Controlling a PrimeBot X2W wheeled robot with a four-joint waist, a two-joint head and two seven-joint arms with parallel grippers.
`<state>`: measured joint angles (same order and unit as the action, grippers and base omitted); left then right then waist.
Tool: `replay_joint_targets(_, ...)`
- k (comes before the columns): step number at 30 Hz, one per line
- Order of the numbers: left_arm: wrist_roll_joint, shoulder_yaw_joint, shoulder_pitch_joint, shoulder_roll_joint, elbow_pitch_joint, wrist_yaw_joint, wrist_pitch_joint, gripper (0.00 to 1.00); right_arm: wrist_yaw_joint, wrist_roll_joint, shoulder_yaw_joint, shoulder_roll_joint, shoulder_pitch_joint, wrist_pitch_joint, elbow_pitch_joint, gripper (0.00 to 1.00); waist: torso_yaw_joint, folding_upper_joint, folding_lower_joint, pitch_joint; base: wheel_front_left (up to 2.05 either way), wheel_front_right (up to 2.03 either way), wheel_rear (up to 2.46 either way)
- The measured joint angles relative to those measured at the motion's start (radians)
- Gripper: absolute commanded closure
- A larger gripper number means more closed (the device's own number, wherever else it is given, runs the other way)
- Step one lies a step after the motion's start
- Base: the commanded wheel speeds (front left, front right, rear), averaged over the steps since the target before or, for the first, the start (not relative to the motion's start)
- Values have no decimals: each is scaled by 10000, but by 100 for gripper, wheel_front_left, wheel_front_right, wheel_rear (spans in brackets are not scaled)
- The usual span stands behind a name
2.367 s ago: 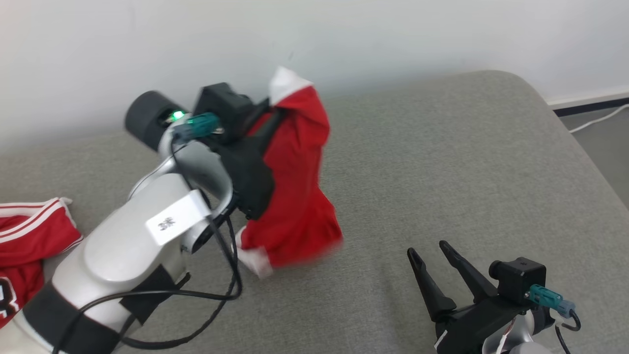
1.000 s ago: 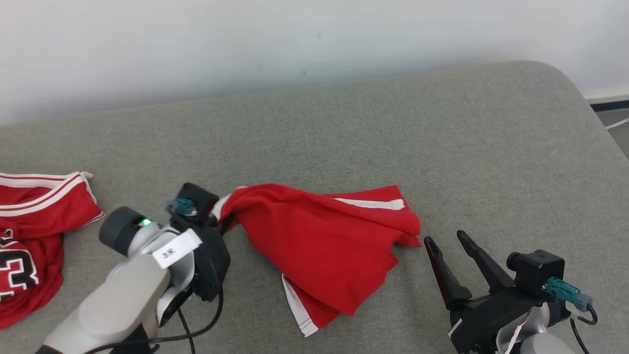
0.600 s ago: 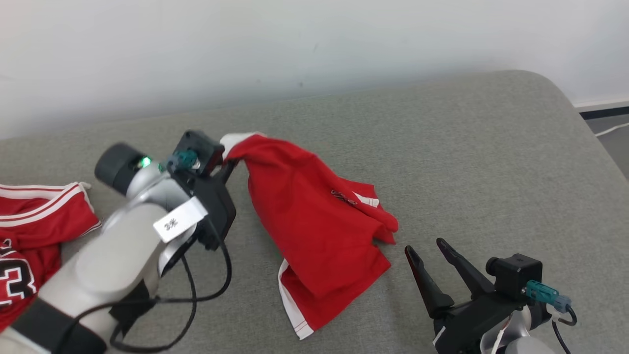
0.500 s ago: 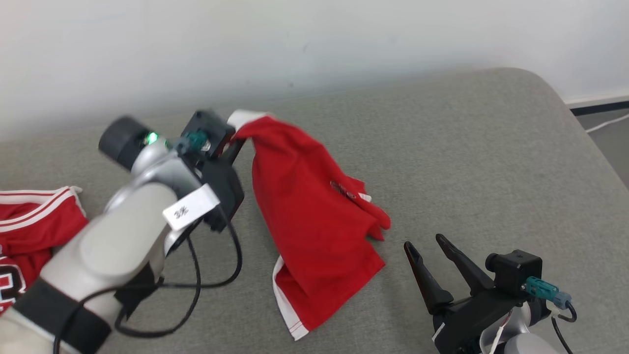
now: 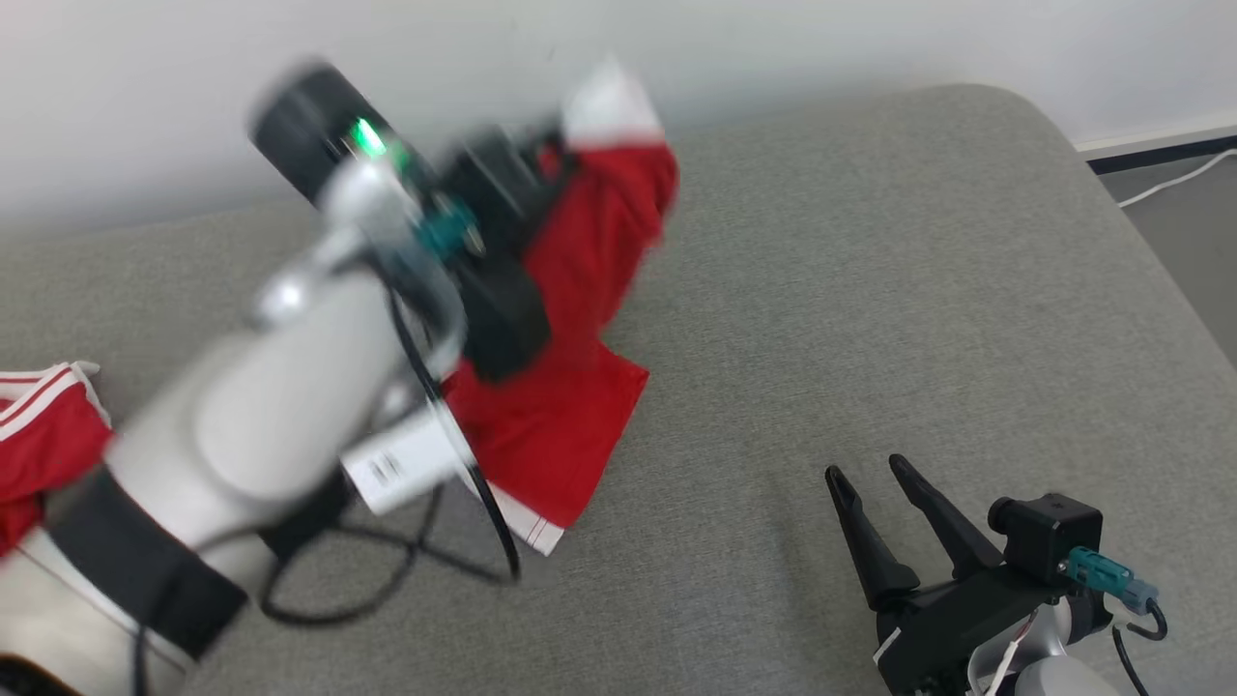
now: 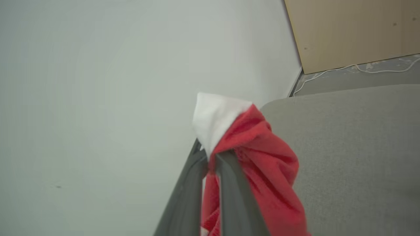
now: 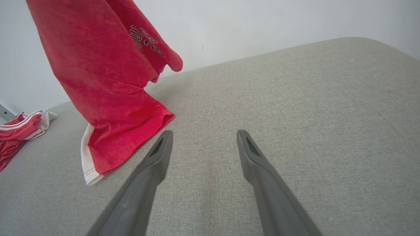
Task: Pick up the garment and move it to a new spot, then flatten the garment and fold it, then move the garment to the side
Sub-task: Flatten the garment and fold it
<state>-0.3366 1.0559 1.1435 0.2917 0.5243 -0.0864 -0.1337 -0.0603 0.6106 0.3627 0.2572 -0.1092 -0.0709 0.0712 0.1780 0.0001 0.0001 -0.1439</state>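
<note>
We see the garment (image 7: 108, 85), a soft red knit with a white band at one corner and a white stripe along its hem, hanging over the bench (image 7: 295, 98) toward the bench's back edge. Its lower end is draped onto the bench's surface in a loose fold. The left gripper (image 6: 211, 156) has its two long dark fingers pinched together on the white-banded corner, and the cloth bunches out above the tips and falls away below them. The right gripper (image 5: 866, 468) sits low over the bench's near edge, its tapering fingers spread wide with nothing between them, apart from the garment. The bench is padded and covered in a coarse grey woven fabric, with a rounded corner. Black lettering shows on a fold of the garment, but it is creased and we cannot read it. In the head view the left arm (image 5: 271, 425) is smeared by blur and covers much of the garment, so we cannot make out its full outline. At the bench's left end lies a second red garment (image 5: 43, 435) with white stripes, crumpled and cut off by the frame. Behind the bench rises a plain pale wall (image 6: 98, 82).
</note>
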Motion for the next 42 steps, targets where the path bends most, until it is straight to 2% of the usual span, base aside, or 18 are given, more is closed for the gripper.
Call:
replay_joint_targets(2,73,431,-618,-94,56,-36,-52,100,-12,0,-31,6,-17,-6,-35,0,-119,0,0,-55,0,0,0)
replay_joint_targets(5,107,794,-1414,59,391,-107,-92,100,-12,0,-27,15,-48,-12,-73,0,-322,0,0,-131,0,0,0)
replay_joint_targets(15,12,855,-2773,821,1634,257,-19,100,-12,-4,-10,61,-238,-12,-48,0,-1054,0,0,-259,0,0,0)
replay_joint_targets(16,6,859,-2843,844,1718,259,-19,96,-12,-4,-2,63,-239,-10,-35,0,-1120,0,0,-259,0,0,0)
replay_joint_targets(17,-6,855,-2889,846,1760,272,-23,58,-12,-4,10,63,-240,-8,-19,0,-1178,0,0,-256,0,0,0)
replay_joint_targets(18,-6,855,-2889,846,1760,272,-23,0,-12,-4,10,63,-240,-8,-19,0,-1178,0,0,-256,0,0,0)
replay_joint_targets(22,-161,779,-3222,738,1841,485,-115,0,-10,-6,105,36,-283,10,48,0,-1346,0,0,-176,0,0,0)
replay_joint_targets(25,-575,431,-3588,683,1912,805,-263,0,21,-8,159,21,-369,21,190,0,-1356,0,0,-100,0,0,0)
replay_joint_targets(30,-1967,-1012,-4660,756,1969,1831,-667,0,44,-8,127,35,-408,86,311,0,-1312,-1,0,99,0,0,0)
replay_joint_targets(38,-4125,-3423,-6300,594,823,2006,-1225,0,-234,-8,-403,140,73,-194,529,0,-1371,0,-1,562,0,0,0)
replay_joint_targets(42,-4119,-4010,-6795,500,460,2107,-1223,0,-380,-54,-686,134,217,-408,562,0,-1475,-1,-1,818,0,0,0)
